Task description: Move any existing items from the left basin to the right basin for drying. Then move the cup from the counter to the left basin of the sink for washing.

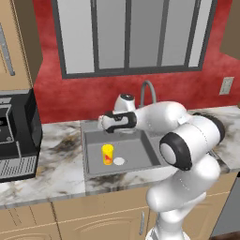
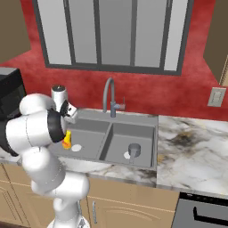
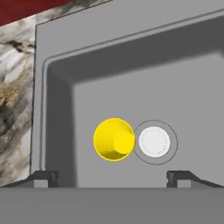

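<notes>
The yellow cup (image 1: 108, 154) (image 2: 67, 140) (image 3: 113, 139) stands upright on the floor of the left basin (image 1: 138, 146) (image 2: 89, 132) (image 3: 175, 96), touching the rim of the round white drain disc (image 3: 154, 141). My gripper (image 1: 102, 123) (image 2: 71, 114) (image 3: 113, 177) hangs above the cup, open, fingertips wide apart and holding nothing. In the narrower right basin (image 2: 138, 131) a small grey cup-like item (image 2: 134, 150) sits beside its drain. The gooseneck faucet (image 1: 147, 91) (image 2: 109, 95) rises behind the sink.
Marble counter (image 1: 56, 164) (image 2: 191, 153) lies on both sides of the sink. A black appliance (image 1: 14, 136) stands on the counter to the left. A red wall with a window runs behind, and a dark appliance front (image 2: 200, 211) sits low on the right.
</notes>
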### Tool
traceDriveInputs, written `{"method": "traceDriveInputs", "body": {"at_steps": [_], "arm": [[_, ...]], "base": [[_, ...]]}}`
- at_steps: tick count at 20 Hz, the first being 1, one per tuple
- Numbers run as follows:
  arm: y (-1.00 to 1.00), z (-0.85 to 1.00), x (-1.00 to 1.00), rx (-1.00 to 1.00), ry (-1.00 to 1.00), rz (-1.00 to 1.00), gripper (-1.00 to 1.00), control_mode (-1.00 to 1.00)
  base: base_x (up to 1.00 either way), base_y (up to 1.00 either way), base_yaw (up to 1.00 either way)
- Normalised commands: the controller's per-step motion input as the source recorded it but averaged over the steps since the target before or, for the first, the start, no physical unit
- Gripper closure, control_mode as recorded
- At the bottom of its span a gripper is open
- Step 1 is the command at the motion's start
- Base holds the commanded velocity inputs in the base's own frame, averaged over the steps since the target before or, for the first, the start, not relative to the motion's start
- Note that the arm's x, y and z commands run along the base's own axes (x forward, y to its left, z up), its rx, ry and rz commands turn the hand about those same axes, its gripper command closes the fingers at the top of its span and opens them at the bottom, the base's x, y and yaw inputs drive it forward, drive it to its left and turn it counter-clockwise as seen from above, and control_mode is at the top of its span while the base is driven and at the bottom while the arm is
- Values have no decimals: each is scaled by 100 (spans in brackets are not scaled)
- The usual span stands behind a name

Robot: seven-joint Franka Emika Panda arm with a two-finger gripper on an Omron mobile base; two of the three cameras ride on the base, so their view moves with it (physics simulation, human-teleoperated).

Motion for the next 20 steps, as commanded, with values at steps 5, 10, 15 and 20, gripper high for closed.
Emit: {"method": "traceDriveInputs", "body": {"at_steps": [5, 10, 15, 20], "arm": [[2, 70, -44, -15, -22, 0, -100, -100], [0, 72, -64, -9, -25, 0, -100, -100], [-3, 41, -66, 0, -16, 0, -100, -100], [-13, 13, -47, 0, -8, 0, -100, -100]], "base": [[0, 0, 0], [0, 0, 0], [0, 0, 0], [0, 0, 0]]}}
